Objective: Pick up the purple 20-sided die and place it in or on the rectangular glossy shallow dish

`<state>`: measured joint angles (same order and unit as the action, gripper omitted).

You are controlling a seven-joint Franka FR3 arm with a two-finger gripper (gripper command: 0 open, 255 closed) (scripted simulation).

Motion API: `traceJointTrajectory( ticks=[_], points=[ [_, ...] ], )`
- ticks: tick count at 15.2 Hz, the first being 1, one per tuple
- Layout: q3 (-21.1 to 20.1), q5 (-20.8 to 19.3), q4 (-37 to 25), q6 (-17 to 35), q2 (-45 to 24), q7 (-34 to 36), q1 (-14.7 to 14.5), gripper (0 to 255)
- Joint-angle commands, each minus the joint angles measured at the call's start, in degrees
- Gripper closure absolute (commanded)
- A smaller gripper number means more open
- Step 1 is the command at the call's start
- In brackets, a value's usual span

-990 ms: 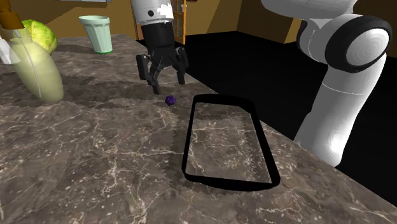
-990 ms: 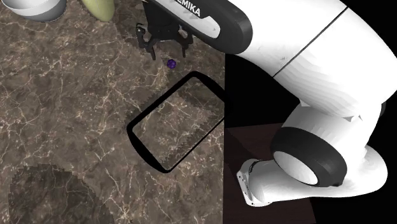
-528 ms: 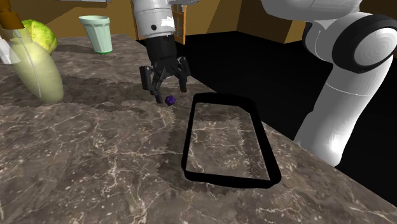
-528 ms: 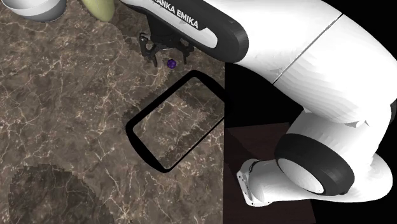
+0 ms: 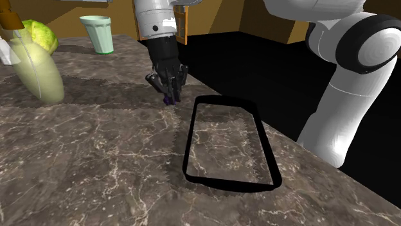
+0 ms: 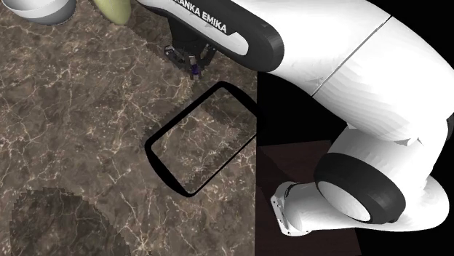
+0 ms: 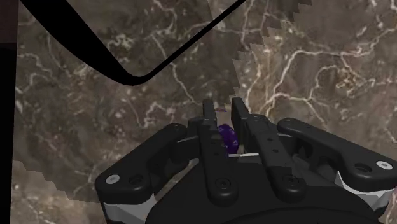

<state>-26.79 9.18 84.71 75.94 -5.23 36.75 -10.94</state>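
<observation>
**Item.** The small purple many-faced die [image 7: 224, 133] sits at tabletop level just outside the left long side of the rectangular shallow dish with a glossy black rim [image 5: 188, 151]. It is near that rim but not touching it.

**Grip.** The black two-finger hand [image 7: 222, 109] is closed on the die. In the wrist view the fingers [image 7: 210, 127] clasp it from both sides, a little back from their tips. I cannot tell whether the die has left the surface.

**Surroundings.** The dish lies flat on the brown marbled stone tabletop [image 5: 96, 160]. One long side runs close to the tabletop's edge, and a black area [image 5: 257, 58] lies beyond that edge.

**Step in hand, as judged:** securing the grasp, then lifting.

**Recommendations.**
- Hold the closing force steady. A faceted piece this small may turn or squirt out if the pads bear on an edge instead of flat faces.
- Raise the hand straight up before any sideways travel, so that the die does not drag on the stone.
- Gain enough height to clear the dish's raised rim, then carry the die over the left long side toward the dish's middle.
- Release low over the dish's floor. A drop from height could send the die rolling over the rim and off the tabletop on the edge side.
</observation>
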Motion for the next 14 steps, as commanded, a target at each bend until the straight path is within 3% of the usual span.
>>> traceJointTrajectory(
  ticks=[1, 7, 8, 12, 14],
  points=[
    [0.0, 0.0, 0.0, 0.0, 0.0, 0.0, 0.0, 255],
    [0.0, 0.0, 0.0, 0.0, 0.0, 0.0, 0.0, 255],
    [0.0, 0.0, 0.0, 0.0, 0.0, 0.0, 0.0, 0],
    [0.8, 3.0, -22.4, -13.4, -14.3, 5.1, 0.1, 0],
    [0.9, 3.6, -18.2, -11.1, -12.3, 4.3, 0.6, 0]
  ],
)
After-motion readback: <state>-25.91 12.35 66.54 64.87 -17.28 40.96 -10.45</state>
